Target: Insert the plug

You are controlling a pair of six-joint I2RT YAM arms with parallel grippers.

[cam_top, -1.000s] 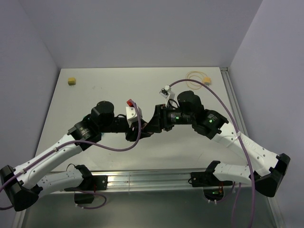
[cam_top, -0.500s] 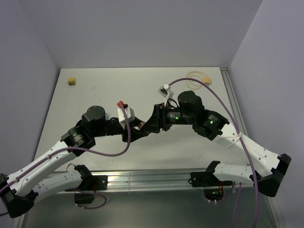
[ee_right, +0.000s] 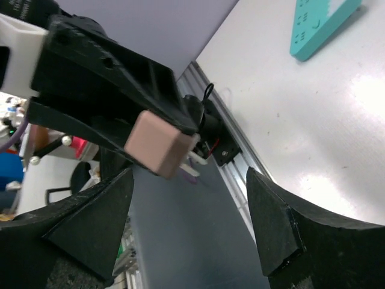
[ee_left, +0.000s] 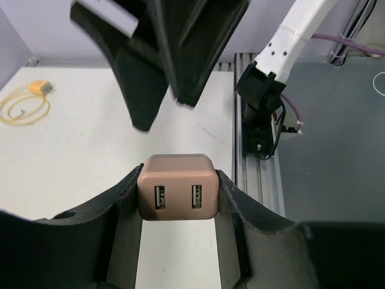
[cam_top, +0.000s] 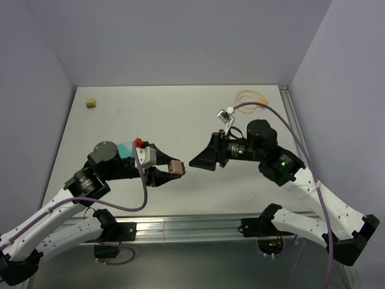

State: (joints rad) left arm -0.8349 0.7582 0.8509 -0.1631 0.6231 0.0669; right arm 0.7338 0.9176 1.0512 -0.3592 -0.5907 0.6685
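Note:
A small yellow connector lies at the table's far right with its pale-yellow cable [cam_top: 246,95] looped beside it; the left wrist view shows the connector [ee_left: 39,88] at far left. My left gripper [cam_top: 173,169] is shut on the plug, a pinkish-brown two-port charger block [ee_left: 177,188], held above the table with its ports facing the wrist camera. My right gripper [cam_top: 195,161] faces it a short gap away, open with nothing between its fingers [ee_right: 274,223]. The charger block [ee_right: 159,144] hangs apart from them in the right wrist view.
A teal wedge block [cam_top: 125,148] lies on the table under my left arm, and the right wrist view shows the teal block [ee_right: 319,24] at top right. A small yellow cube [cam_top: 91,102] sits at the far left corner. The aluminium rail [cam_top: 192,226] runs along the near edge.
The two grippers were pressed together at the charger block. The right gripper has opened and drawn back right; the left arm has pulled back left, keeping the block.

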